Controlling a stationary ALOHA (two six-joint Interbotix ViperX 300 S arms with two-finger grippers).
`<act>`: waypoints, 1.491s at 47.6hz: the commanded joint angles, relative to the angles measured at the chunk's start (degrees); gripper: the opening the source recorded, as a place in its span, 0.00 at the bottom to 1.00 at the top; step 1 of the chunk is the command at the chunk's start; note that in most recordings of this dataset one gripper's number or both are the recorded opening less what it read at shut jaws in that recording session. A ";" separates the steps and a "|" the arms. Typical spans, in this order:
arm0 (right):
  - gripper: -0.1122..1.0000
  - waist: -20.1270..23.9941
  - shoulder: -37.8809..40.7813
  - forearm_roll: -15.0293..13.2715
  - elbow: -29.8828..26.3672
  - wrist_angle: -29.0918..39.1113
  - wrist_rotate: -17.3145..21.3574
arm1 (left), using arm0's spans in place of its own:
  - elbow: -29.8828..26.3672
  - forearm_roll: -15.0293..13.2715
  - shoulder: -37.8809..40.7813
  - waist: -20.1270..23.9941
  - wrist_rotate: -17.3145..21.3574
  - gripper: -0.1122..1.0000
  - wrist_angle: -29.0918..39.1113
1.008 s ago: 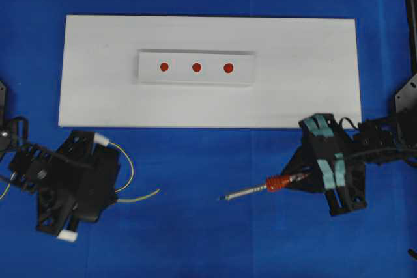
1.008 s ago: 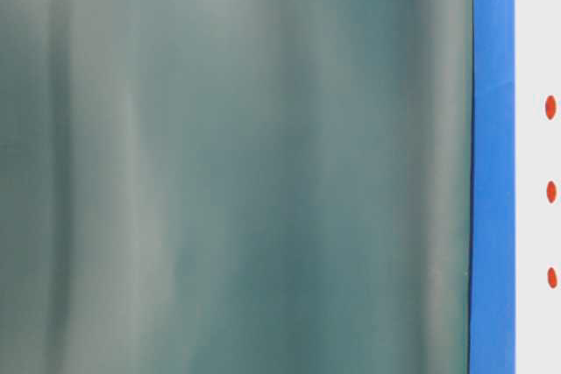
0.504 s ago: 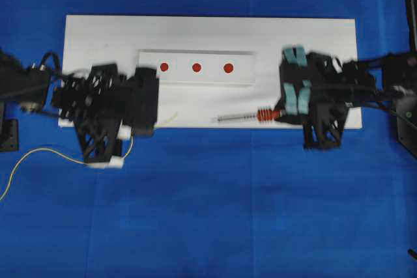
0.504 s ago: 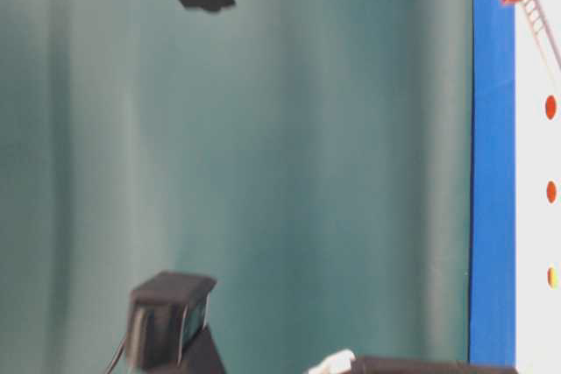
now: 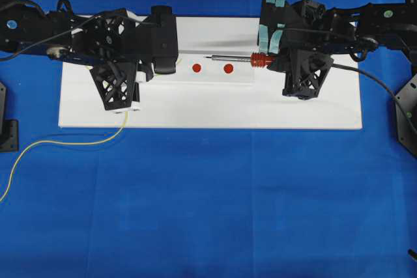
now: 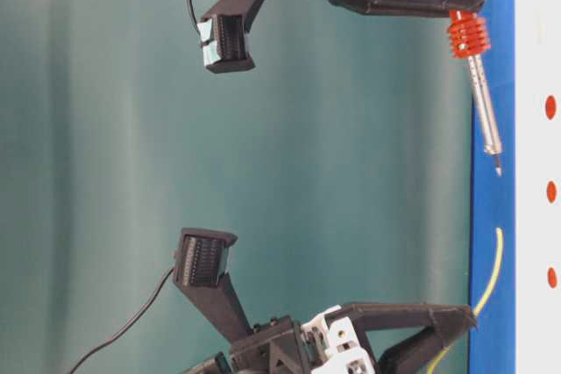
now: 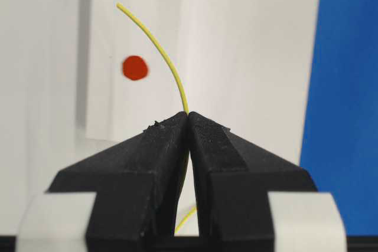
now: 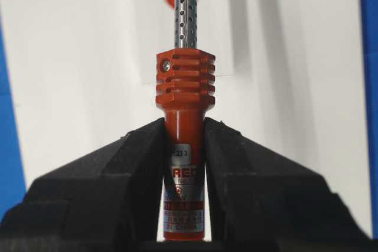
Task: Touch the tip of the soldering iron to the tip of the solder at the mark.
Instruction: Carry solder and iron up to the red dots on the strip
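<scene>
Overhead – left gripper (image 5: 159, 69): at upper left of centre, over the left end of the marked strip (image 5: 241, 77); it hides the leftmost mark, and the solder's tip shows just to its right.
Overhead – solder (image 5: 58, 142): trails off the white board (image 5: 208, 112) to the lower left. Risk: drag on this slack could pull the tip off aim.
Overhead – right gripper (image 5: 270, 60): at upper right, holding the soldering iron (image 5: 234, 58) level, point toward the left, near the red marks (image 5: 228, 68).
Table-level – soldering iron (image 6: 478, 85): upper right, its point apart from the solder (image 6: 493, 269) at lower right. Risk: the tips could pass each other without contact, since both are very thin.
Left wrist – left gripper (image 7: 188, 123): jaws pressed together on the solder (image 7: 156, 48), which curves up and left past one red mark (image 7: 135, 67). Risk: the free length is bendable, and a push from the iron may deflect it.
Right wrist – right gripper (image 8: 184, 140): jaws clamped on the orange handle of the soldering iron (image 8: 185, 87); the point is out of frame. Risk: a slight tilt in the grip would swing the far point wide of the mark.
</scene>
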 commanded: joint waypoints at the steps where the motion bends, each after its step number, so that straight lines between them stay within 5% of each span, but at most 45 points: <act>1: 0.16 0.00 -0.53 -0.26 -1.41 -0.09 0.09 | -1.41 0.09 -0.53 0.18 0.09 0.12 -0.18; 46: 0.16 0.26 1.32 -0.26 -3.78 0.88 0.88 | 4.39 0.09 -4.39 -0.18 -2.72 0.12 2.20; 71: 0.16 0.79 1.58 -0.18 -3.96 0.88 0.97 | 5.80 0.09 -1.49 -0.97 -2.29 0.12 -2.37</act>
